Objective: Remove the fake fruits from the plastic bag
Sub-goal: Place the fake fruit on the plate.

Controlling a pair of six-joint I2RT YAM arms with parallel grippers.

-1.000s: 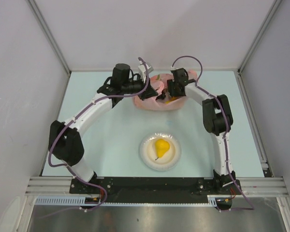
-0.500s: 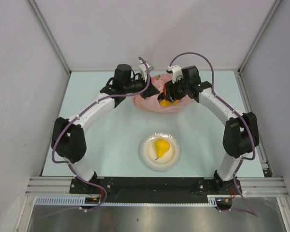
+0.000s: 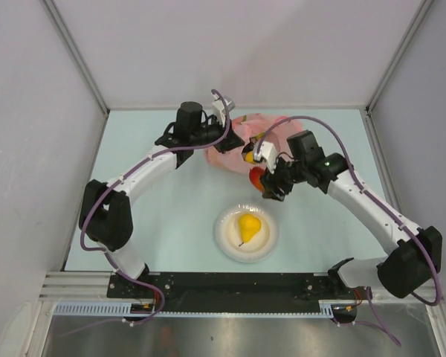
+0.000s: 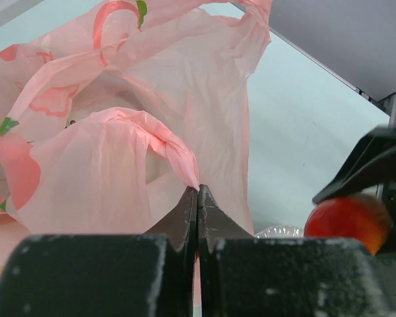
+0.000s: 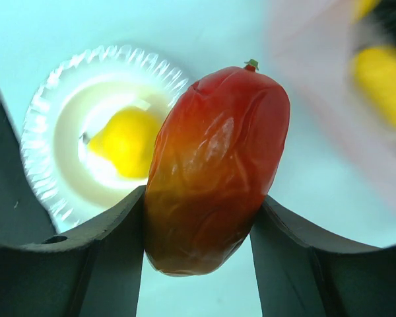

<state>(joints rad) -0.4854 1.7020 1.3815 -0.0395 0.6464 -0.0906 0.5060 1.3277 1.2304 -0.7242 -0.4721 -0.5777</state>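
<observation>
The pink plastic bag (image 3: pixel 227 158) lies at the back of the table, and it fills the left wrist view (image 4: pixel 119 165). My left gripper (image 3: pixel 234 137) is shut on a fold of the bag's edge (image 4: pixel 198 191), holding it up. My right gripper (image 3: pixel 262 181) is shut on a red-orange mango-like fruit (image 3: pixel 257 178), which is large in the right wrist view (image 5: pixel 218 165). It hangs above the table between the bag and the plate. A yellow fruit (image 3: pixel 249 157) shows in the bag's mouth and, blurred, in the right wrist view (image 5: pixel 383 86). A yellow pear (image 3: pixel 248 225) lies on the plate.
The small white plate (image 3: pixel 221 230) sits near the table's front centre, just left of the held fruit in the right wrist view (image 5: pixel 39 132). Grey walls enclose the table on the left, back and right.
My right gripper has come out of the bag with the red-orange fruit and moved toward the near side, close to the plate. My left gripper still holds the bag in place.
</observation>
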